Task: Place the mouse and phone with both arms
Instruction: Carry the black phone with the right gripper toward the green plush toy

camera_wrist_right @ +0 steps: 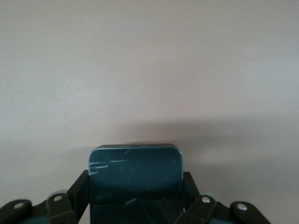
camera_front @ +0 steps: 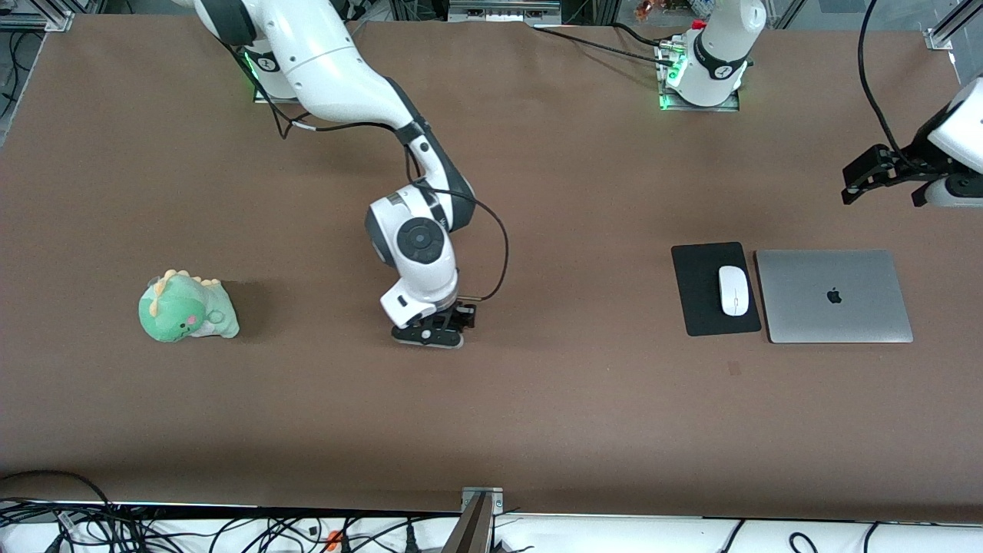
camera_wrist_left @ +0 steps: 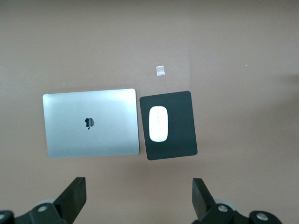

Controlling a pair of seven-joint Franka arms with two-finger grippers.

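The white mouse lies on a black mouse pad toward the left arm's end of the table; it also shows in the left wrist view. My left gripper hangs open and empty in the air over the table beside the laptop; its jaws stand wide apart. My right gripper is down at the table's middle. In the right wrist view it is shut on the black phone, a finger against each long side. The phone is mostly hidden in the front view.
A closed silver laptop lies beside the mouse pad, toward the left arm's end. A green plush dinosaur sits toward the right arm's end. A small tape mark lies nearer the front camera than the pad.
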